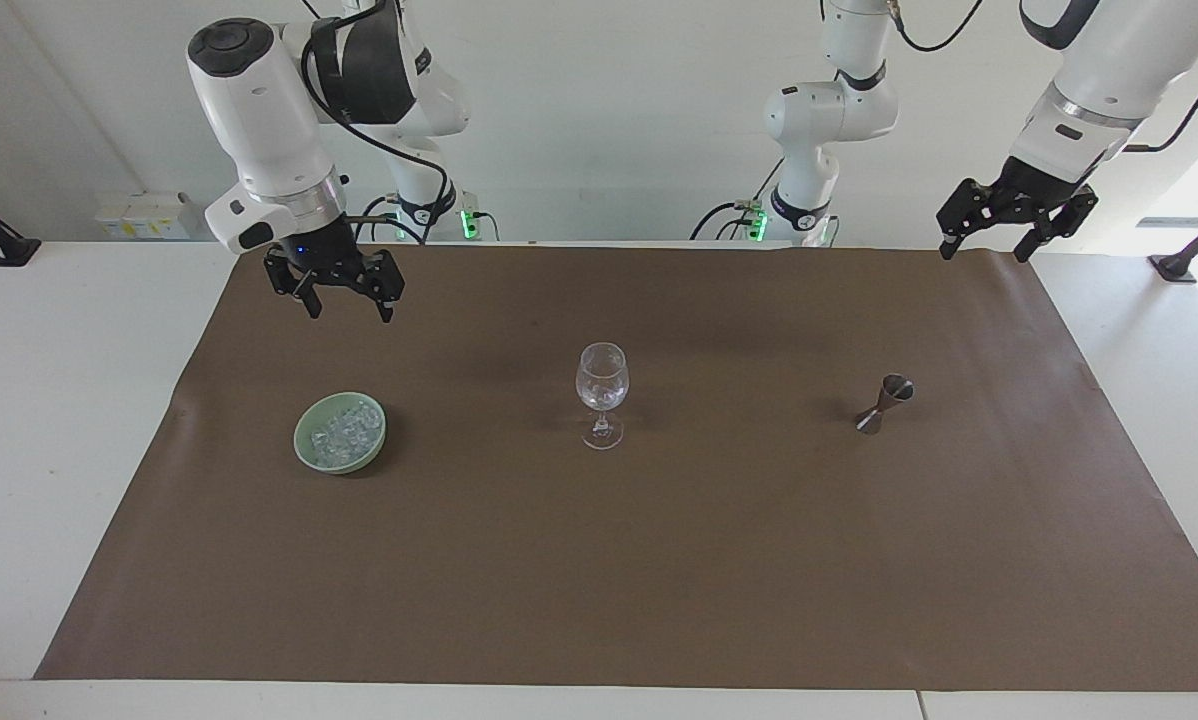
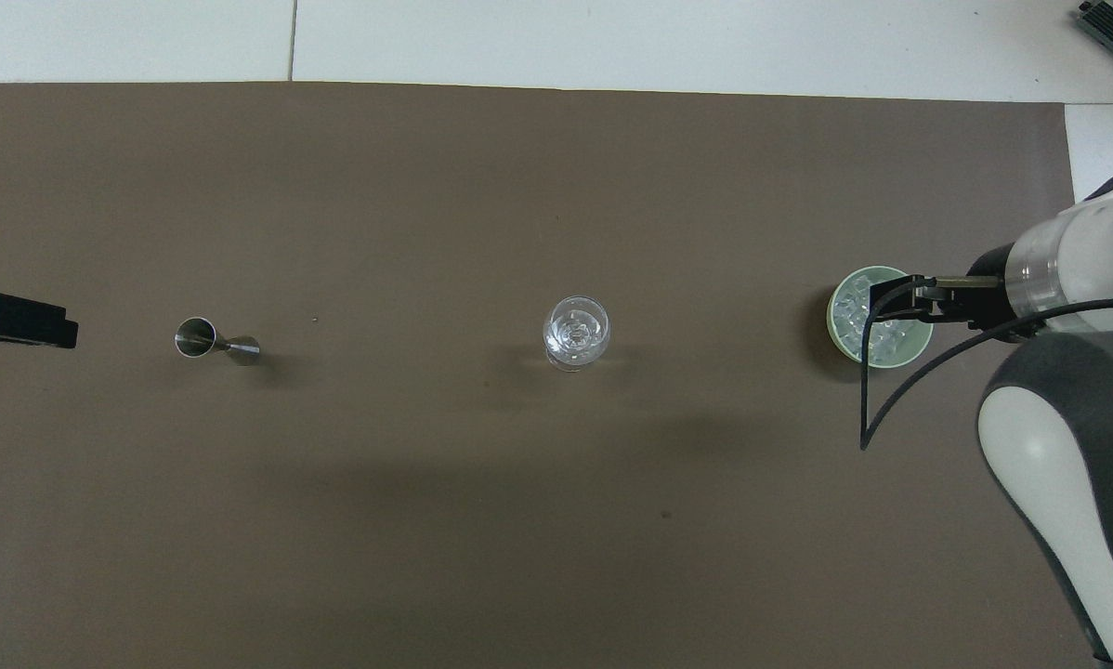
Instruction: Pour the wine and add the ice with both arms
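Note:
A clear wine glass [image 1: 602, 385] [image 2: 576, 333] stands upright at the middle of the brown mat. The ice [image 1: 344, 428] [image 2: 856, 311] lies heaped in a pale green bowl [image 1: 300, 442] [image 2: 833, 321] toward the right arm's end. My right gripper [image 1: 349, 312] [image 2: 896, 307] hangs open and holds nothing, high above the mat by the bowl, which it partly covers in the overhead view. A small metal jigger [image 1: 884, 403] [image 2: 215, 340] stands toward the left arm's end. My left gripper [image 1: 983, 254] [image 2: 27, 321] is open and raised over the mat's edge at that end. No wine shows.
The brown mat [image 1: 659, 560] [image 2: 519, 511] covers most of the white table [image 1: 49, 400]. Black cables loop from the right arm over the bowl in the overhead view. Small white boxes [image 1: 144, 215] sit by the wall.

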